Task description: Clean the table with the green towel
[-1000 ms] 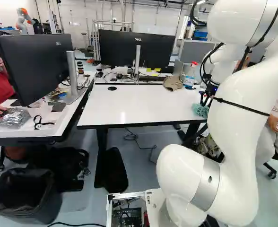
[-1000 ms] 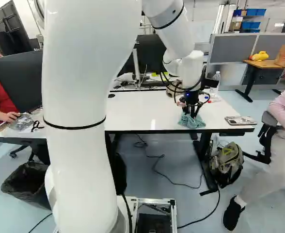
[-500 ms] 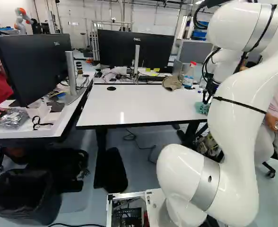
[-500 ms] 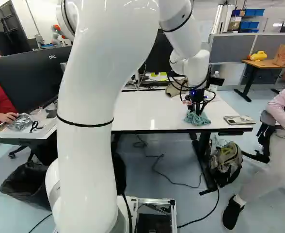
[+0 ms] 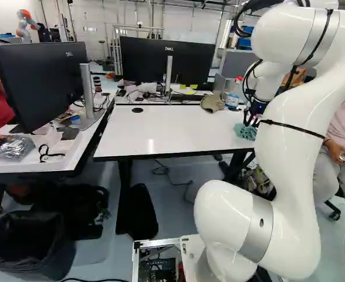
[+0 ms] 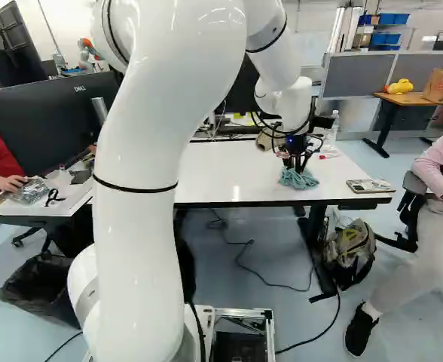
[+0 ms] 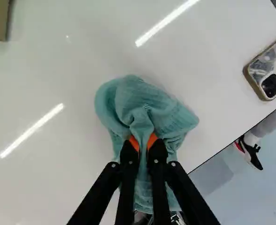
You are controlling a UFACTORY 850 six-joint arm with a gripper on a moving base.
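Note:
My gripper (image 6: 297, 160) is at the right part of the white table (image 6: 206, 170), low over its top. The green towel (image 6: 299, 179) is bunched under it on the tabletop. Seen from the wrist, the gripper (image 7: 143, 143) is shut on the green towel (image 7: 149, 108), with a fold pinched between the orange pads. Cloth spreads out ahead of the fingers and also shows between and beneath them. In the left base view the towel (image 5: 245, 131) lies near the table's right end, partly behind my arm.
A phone (image 7: 271, 70) lies by the table's edge, beside the towel. Farther back stand a cap (image 5: 212, 103), a spray bottle (image 5: 233, 94) and a monitor (image 5: 166, 60). A seated person (image 6: 440, 188) is to the right. Another robot (image 5: 27, 24) stands far off.
The arm has swung the gripper and the held towel first right, then back left over the tabletop, as the right base view shows. The gripper has stayed shut.

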